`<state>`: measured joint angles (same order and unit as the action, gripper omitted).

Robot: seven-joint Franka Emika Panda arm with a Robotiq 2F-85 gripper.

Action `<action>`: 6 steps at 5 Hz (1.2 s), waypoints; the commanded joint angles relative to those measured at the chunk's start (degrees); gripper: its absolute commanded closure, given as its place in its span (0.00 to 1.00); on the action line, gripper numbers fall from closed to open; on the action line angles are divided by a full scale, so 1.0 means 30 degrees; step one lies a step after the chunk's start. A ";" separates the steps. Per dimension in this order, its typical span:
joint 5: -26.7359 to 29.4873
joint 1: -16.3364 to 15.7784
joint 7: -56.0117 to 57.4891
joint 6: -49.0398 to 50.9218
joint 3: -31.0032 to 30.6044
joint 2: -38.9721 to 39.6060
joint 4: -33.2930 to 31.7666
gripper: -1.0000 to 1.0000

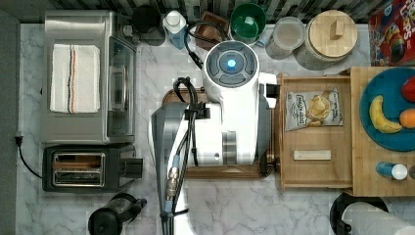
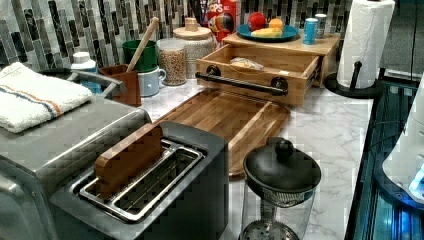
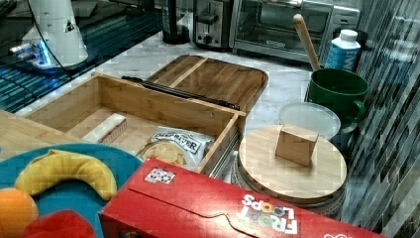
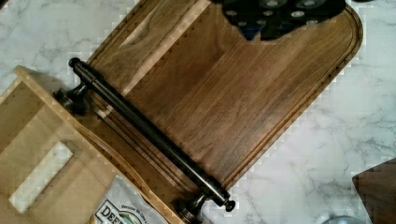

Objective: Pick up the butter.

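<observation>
Listing the open wooden drawer (image 1: 342, 178): we log the butter (image 1: 312, 155) near its handle-side wall with bare floor around, well apart from the chip bag (image 1: 313, 108); gripper state, we cannot tell.

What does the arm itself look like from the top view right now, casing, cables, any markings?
The arm is glossy white with grey joint sections. A round grey cap at its top carries a glowing blue light. Black cables loop along its side, clipped on, running down to a metal connector. No lettering can be read.
</observation>
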<state>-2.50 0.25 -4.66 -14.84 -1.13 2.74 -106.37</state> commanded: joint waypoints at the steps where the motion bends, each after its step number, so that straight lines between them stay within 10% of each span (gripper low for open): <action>1: -0.0008 0.0011 -0.0036 -0.0086 -0.0023 0.0076 -0.0005 1.00; 6: -0.0311 0.2141 0.6552 -0.3024 0.2509 -0.1599 -0.3618 1.00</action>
<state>-2.81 3.52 12.44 -22.66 3.69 1.29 -121.08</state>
